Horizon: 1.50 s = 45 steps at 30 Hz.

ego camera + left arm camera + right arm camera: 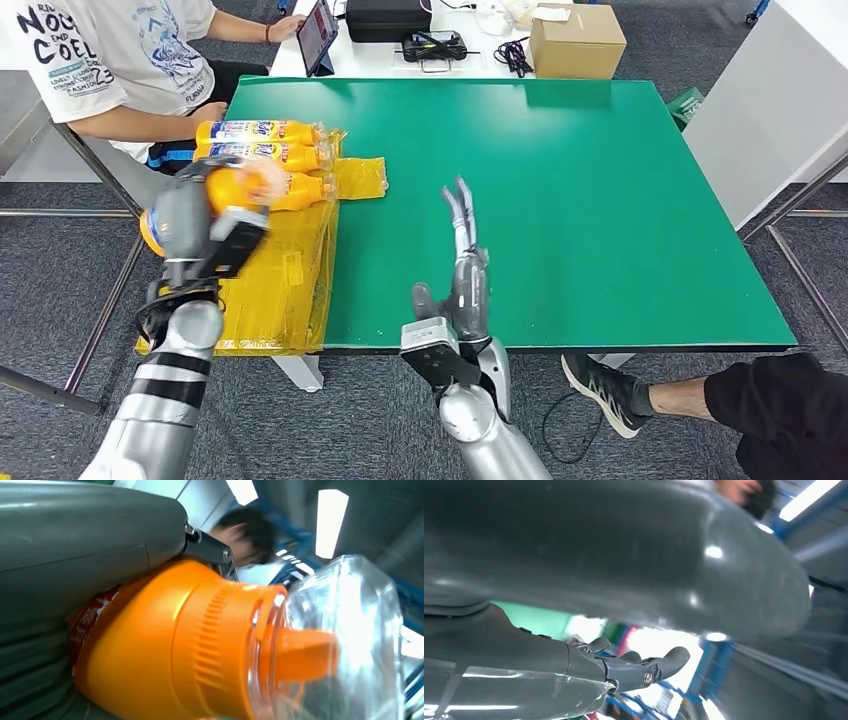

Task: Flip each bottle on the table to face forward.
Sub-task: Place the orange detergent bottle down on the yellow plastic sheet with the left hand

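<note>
Right up close, the left hand (205,225) is wrapped around an orange bottle (170,650), clear cap over its spout, lifted above the yellow plastic sheet (280,290). The right hand (462,265) is held empty above the green table (600,200), fingers straight and spread. Three more bottles (262,145) lie at the sheet's far end, labels unreadable. Grey carpet; a seated person's shirt (110,45) reads "COEL".

A green table (600,200) is set on grey carpet (60,290). A white desk (370,60) with a cardboard box (577,40) is seen at the upper centre. Ceiling strip lights (331,522) are lit.
</note>
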Motion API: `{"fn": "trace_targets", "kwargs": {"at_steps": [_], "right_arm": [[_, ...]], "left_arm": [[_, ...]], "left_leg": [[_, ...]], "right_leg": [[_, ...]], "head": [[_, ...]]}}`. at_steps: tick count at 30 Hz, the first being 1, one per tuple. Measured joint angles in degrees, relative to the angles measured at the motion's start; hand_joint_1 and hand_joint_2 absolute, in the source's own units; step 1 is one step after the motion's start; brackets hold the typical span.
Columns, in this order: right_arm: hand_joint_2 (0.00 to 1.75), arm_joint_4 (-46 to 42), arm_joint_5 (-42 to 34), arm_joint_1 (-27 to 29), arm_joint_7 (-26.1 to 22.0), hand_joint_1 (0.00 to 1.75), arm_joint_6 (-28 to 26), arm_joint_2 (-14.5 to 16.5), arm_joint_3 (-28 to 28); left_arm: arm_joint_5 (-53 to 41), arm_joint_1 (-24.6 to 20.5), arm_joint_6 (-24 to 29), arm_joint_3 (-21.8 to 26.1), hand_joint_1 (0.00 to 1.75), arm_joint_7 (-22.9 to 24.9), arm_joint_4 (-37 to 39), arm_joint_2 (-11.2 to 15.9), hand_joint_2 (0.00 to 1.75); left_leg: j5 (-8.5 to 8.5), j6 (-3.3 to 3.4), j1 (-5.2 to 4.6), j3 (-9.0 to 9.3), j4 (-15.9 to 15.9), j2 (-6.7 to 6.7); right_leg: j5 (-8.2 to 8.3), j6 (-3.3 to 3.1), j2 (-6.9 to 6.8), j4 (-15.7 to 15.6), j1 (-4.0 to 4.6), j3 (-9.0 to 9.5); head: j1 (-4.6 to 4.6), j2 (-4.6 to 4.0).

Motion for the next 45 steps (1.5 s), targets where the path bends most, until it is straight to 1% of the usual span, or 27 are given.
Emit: {"fn": "trace_targets", "kwargs": {"at_steps": [2, 5, 7, 9, 13, 20, 25, 29, 35, 42, 43, 45], "right_arm": [[0.0, -2.69, 0.58, -0.03, 0.03, 0.0, 0.19, -0.27, 0.68], [0.0, -4.92, 0.45, -0.03, 0.15, 0.0, 0.94, -0.68, 1.91], [0.0, -5.63, -0.12, -0.03, 0.1, 0.0, 1.47, -0.92, 2.57], [0.0, -6.04, -0.37, -0.03, 0.01, 0.0, 1.74, -1.17, 3.12], [0.0, -6.45, -0.57, -0.02, -0.04, 0.0, 2.06, -1.58, 3.95], [0.0, -6.63, -0.89, -0.01, -0.01, 0.0, 2.42, -1.8, 4.36], [0.0, -6.61, -0.9, 0.04, 0.39, 0.0, 3.81, -2.08, 4.45], [0.0, -6.33, -1.12, 0.1, 0.42, 0.0, 5.1, -2.3, 4.59], [0.0, -5.61, -1.46, 0.11, 0.31, 0.0, 6.28, -2.57, 4.76], [0.0, -5.39, -1.56, 0.11, 0.31, 0.0, 6.61, -2.57, 4.86], [0.0, -5.27, -1.65, 0.11, 0.31, 0.0, 6.75, -2.57, 4.91], [0.0, -4.53, -1.92, 0.1, 0.36, 0.0, 7.49, -2.57, 5.12]], "left_arm": [[-9.73, -2.49, 2.46, -2.74, 1.75, 1.33, 5.37, 0.58, 1.75], [-17.99, -6.0, 3.44, -6.75, 1.75, 2.46, 14.06, 1.4, 1.75], [-20.08, -7.83, 3.32, -9.0, 1.75, 2.63, 18.96, 2.02, 1.75], [-20.19, -9.13, 2.91, -10.57, 1.75, 2.45, 22.89, 2.57, 1.75], [-19.12, -10.62, 2.09, -11.92, 1.75, 2.01, 28.01, 3.37, 1.75], [-18.02, -11.68, 0.99, -12.84, 1.75, 2.35, 31.71, 4.48, 1.75], [-12.65, -11.86, -5.06, -12.53, 1.75, -0.19, 33.05, 5.36, 1.75], [-11.09, -12.3, -9.64, -12.15, 1.75, -1.1, 34.94, 6.71, 1.75], [-11.15, -12.95, -13.16, -12.14, 1.75, -1.18, 37.91, 8.18, 1.75], [-11.27, -13.03, -13.56, -12.17, 1.75, -0.87, 38.66, 8.43, 1.75], [-11.57, -13.04, -13.47, -12.19, 1.75, -0.57, 38.95, 8.52, 1.75], [-14.25, -13.47, -12.62, -13.26, 1.75, 1.54, 40.49, 8.94, 1.75]], "left_leg": [[0.0, 0.0, -0.02, 0.01, 0.0, 0.06], [0.0, 0.0, -0.03, 0.02, 0.0, 0.14], [0.0, 0.0, -0.03, 0.03, 0.0, 0.16], [0.01, -0.01, -0.01, 0.02, 0.0, 0.16], [0.0, -0.01, 0.02, 0.02, 0.0, 0.15], [0.0, -0.01, 0.01, 0.0, -0.01, 0.12], [0.0, -0.01, 0.01, 0.0, -0.01, 0.11], [0.01, -0.02, 0.03, 0.01, -0.01, 0.12], [0.01, -0.02, 0.03, 0.0, -0.01, 0.1], [0.01, -0.02, 0.03, 0.0, -0.01, 0.1], [0.01, -0.02, 0.03, 0.0, -0.01, 0.1], [0.01, -0.02, 0.03, 0.0, -0.01, 0.1]], "right_leg": [[0.02, 0.01, 0.03, 0.0, -0.01, 0.01], [0.04, 0.01, 0.07, 0.01, -0.01, 0.0], [0.04, 0.01, 0.09, 0.01, 0.0, 0.0], [0.04, 0.01, 0.09, 0.02, 0.01, 0.0], [0.03, 0.01, 0.1, 0.04, 0.02, -0.01], [0.02, 0.0, 0.09, 0.03, 0.01, -0.01], [0.02, 0.0, 0.09, 0.04, 0.01, 0.0], [0.02, 0.0, 0.09, 0.05, 0.02, -0.01], [0.01, 0.0, 0.08, 0.05, 0.02, -0.02], [0.01, 0.0, 0.08, 0.05, 0.02, -0.02], [0.01, 0.0, 0.09, 0.05, 0.02, -0.02], [0.01, 0.0, 0.09, 0.05, 0.01, -0.01]], "head": [[-0.01, 0.0], [-0.01, 0.0], [0.0, 0.0], [-0.01, 0.0], [-0.02, 0.0], [-0.01, 0.0], [-0.01, 0.0], [-0.02, 0.0], [-0.01, 0.0], [-0.01, 0.0], [-0.01, 0.0], [-0.01, 0.0]]}}
